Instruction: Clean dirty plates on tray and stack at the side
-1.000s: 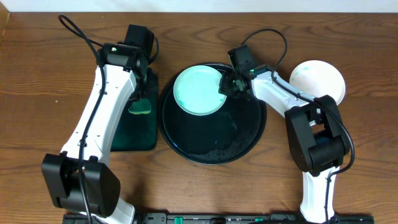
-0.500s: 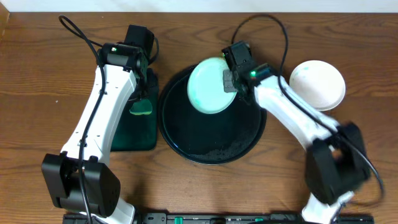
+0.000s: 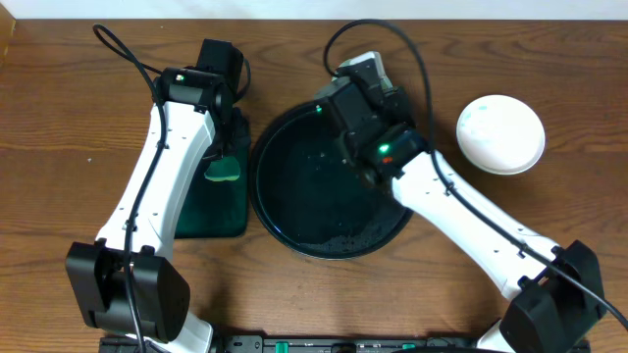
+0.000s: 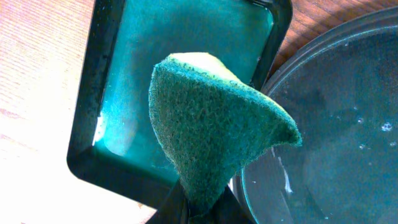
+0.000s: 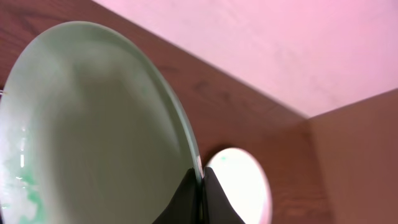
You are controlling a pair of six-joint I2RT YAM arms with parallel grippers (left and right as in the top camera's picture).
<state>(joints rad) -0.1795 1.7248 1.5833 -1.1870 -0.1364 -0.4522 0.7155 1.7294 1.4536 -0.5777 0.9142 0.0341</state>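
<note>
right tool (image 5: 200,177) clenched on the rim of a plate (image 5: 93,124), pinching a thin bit of edge only. the plate is up in the air over the far right part of the tray (image 3: 324,196), tipped steeply, its face broadly in sight from the wrist view. teal smears show low on its face, so i judge it not yet clean.

left tool (image 4: 202,206) clenched on the sponge (image 4: 211,124), which hangs over the green tray (image 4: 174,62), just beside the black tray's rim.

another plate (image 3: 500,134) lies on the tabletop (image 3: 59,118) to the right, well apart from the tray. cannot tell if it is one plate or two stacked.

risks as i see them:
- the grip is small and off-centre. the plate's weight hangs to one side, so it may swivel or slide out and drop on the tray or tabletop.
- a sponge push on the face, far from the pinch, would lever the plate against the fingers. wet glaze makes that worse.
- the arms must meet over the tray, so a poor approach could knock the plate's rim.
- setting down off-centre on the side plate could make it slide.
</note>
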